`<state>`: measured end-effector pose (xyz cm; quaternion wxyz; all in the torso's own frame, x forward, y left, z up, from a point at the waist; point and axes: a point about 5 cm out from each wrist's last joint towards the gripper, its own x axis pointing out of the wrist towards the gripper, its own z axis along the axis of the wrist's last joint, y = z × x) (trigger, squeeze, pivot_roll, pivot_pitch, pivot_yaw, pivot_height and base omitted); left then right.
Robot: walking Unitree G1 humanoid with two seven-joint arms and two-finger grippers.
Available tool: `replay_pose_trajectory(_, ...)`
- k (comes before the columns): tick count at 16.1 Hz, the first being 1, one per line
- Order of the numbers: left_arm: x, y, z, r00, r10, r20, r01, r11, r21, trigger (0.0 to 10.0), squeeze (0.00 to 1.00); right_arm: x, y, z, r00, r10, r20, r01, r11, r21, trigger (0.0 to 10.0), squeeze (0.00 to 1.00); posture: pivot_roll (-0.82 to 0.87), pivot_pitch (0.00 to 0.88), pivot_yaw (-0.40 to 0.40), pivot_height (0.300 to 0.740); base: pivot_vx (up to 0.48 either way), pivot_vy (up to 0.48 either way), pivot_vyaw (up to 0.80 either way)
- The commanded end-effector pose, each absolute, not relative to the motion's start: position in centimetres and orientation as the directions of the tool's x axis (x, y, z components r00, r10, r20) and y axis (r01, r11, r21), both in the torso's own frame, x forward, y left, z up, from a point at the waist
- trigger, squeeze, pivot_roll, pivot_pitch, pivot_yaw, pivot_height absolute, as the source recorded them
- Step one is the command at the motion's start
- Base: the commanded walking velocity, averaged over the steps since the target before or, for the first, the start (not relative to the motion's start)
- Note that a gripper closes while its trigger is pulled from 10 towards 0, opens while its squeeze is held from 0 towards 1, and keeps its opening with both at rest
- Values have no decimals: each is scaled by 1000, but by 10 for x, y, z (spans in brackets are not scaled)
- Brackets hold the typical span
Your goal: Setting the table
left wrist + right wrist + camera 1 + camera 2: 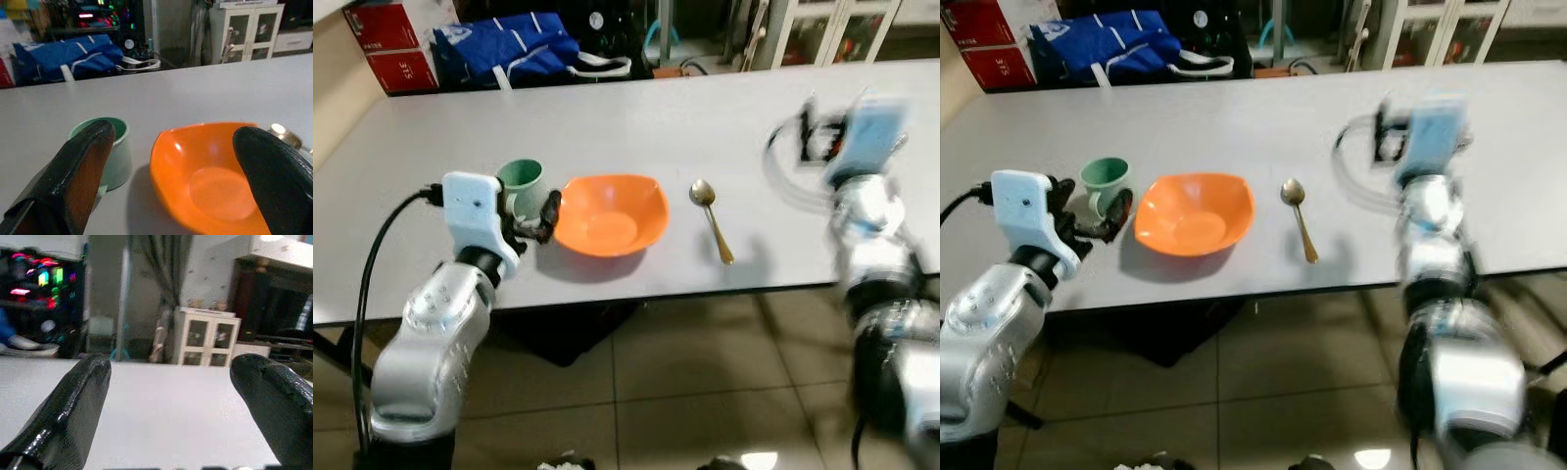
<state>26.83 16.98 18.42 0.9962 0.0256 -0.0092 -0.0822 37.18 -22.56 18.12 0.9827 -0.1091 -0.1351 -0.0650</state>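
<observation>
On the grey worktop (pixel 636 127) the orange bowl (pixel 610 213) sits between a green cup (pixel 521 182) and a spoon (pixel 712 219). The left pincer (pixel 538 217), spread wide and empty, hovers at the bowl's left rim beside the cup. The right pincer (pixel 171 401), blurred, gapes empty above bare worktop, well apart from the spoon.

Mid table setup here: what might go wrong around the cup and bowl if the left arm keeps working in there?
The left gripper sits open in the narrow space between the green cup and the orange bowl, so closing or swinging it may knock the cup over or shove the bowl toward the spoon. The bowl lies fairly near the table's front edge; a push that way might send it off. The right gripper looks blurred, likely moving.
</observation>
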Motion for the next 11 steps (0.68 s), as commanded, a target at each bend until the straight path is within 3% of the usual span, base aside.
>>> replay_pose_trajectory(1, 266, 169, 182, 989, -145, 17, 143, 986, 87, 10000, 0, 367, -219, 172, 963, -85, 255, 141, 968, -209, 10000, 0, -134, 0, 54, 740, 0, 0, 0)
replay_pose_trajectory(3, 259, 169, 169, 994, -108, 26, 107, 993, 40, 10000, 0, 343, -208, 137, 979, -84, 186, 122, 972, -202, 10000, 0, -137, 0, 56, 740, 0, 0, 0)
replay_pose_trajectory(4, 255, 169, 156, 997, -71, -30, 69, 995, -72, 10000, 0, 326, -190, 113, 992, -36, 124, 59, 981, -187, 10000, 0, -135, 0, 56, 740, 0, 0, 0)
replay_pose_trajectory(6, 253, 167, 150, 998, -56, -40, 53, 995, -86, 10000, 0, 315, -168, 103, 994, 29, 105, -13, 989, -151, 10000, 0, -128, 0, 57, 740, 0, 0, 0)
replay_pose_trajectory(11, 258, 164, 147, 998, -37, -42, 33, 994, -102, 10000, 0, 320, -150, 110, 994, 69, 82, -60, 993, -105, 10000, 0, -120, 0, 55, 740, 0, 0, 0)
